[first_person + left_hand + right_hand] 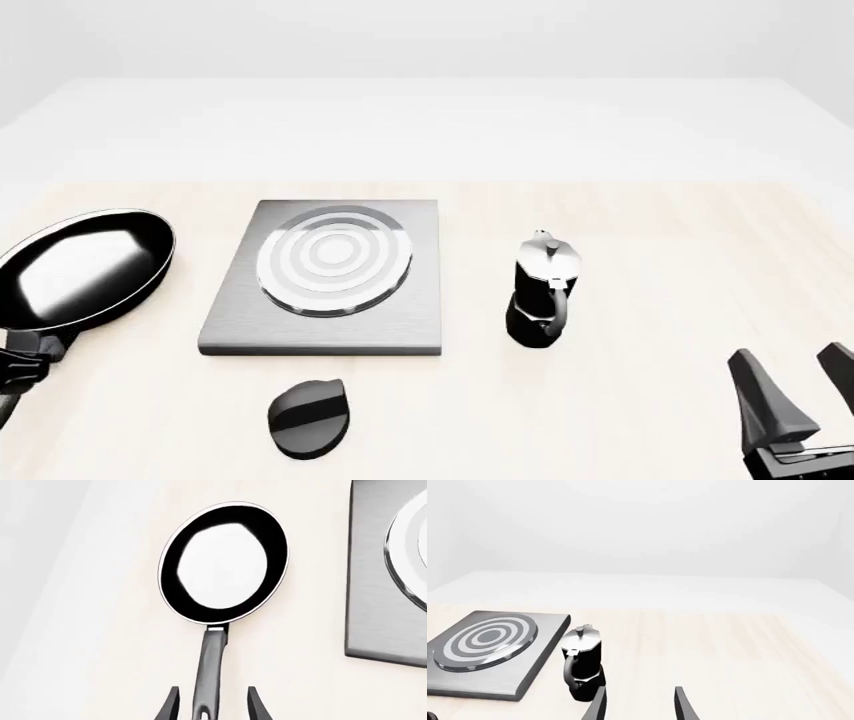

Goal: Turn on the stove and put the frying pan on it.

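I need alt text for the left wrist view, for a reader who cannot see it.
A black frying pan lies on a pale table, its long handle running between the two open fingers of the left pincer. The grey stove is partly visible beside the pan.

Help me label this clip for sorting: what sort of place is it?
Probably a simulated kitchen tabletop: a stove slab with burner rings, a frying pan beside it, and a moka pot on a pale wooden table.

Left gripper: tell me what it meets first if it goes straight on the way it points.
The left gripper is open, its jaws either side of the frying pan handle. Going straight on, it would probably run along the handle to the pan's bowl; its height above the handle is unclear.
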Motion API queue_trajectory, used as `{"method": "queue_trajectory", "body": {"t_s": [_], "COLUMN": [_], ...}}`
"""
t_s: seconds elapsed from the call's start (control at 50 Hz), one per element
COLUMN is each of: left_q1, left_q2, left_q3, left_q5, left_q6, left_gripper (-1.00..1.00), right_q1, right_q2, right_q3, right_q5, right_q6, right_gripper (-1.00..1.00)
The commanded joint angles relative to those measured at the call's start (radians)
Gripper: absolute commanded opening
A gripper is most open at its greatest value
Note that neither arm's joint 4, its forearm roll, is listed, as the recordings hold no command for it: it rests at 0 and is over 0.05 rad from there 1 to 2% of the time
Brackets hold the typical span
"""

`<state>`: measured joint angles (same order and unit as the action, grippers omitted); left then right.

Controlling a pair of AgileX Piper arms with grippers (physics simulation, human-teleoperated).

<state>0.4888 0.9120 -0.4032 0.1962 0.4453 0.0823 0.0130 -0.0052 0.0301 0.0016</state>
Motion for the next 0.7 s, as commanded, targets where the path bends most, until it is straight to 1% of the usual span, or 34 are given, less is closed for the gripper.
{"method": "queue_trajectory", "body": {"t_s": [0.02, 0.14, 0.28, 0.4, 0.6, 0.7], "left_q1": [0.054, 0.06, 0.067, 0.075, 0.072, 0.095], "left_q2": [0.131, 0.178, 0.26, 0.359, 0.456, 0.542], "left_q3": [0.001, 0.005, 0.014, 0.018, 0.032, 0.013], "left_q5": [-0.104, -0.149, -0.222, -0.309, -0.399, -0.455], "left_q6": [0.048, 0.059, 0.076, 0.092, 0.111, 0.123], "left_gripper": [1.0, 1.0, 1.0, 1.0, 1.0, 1.0], "right_q1": [0.003, 0.0, -0.004, -0.006, -0.011, -0.014], "right_q2": [0.004, 0.001, -0.002, 0.0, 0.006, 0.01], "right_q3": [-0.002, -0.003, -0.004, -0.002, 0.0, 0.003], "right_q5": [-0.002, 0.004, 0.009, 0.008, 0.003, 0.0], "right_q6": [-0.003, -0.006, -0.009, -0.013, -0.016, -0.017], "right_gripper": [1.0, 1.0, 1.0, 1.0, 1.0, 1.0]}}
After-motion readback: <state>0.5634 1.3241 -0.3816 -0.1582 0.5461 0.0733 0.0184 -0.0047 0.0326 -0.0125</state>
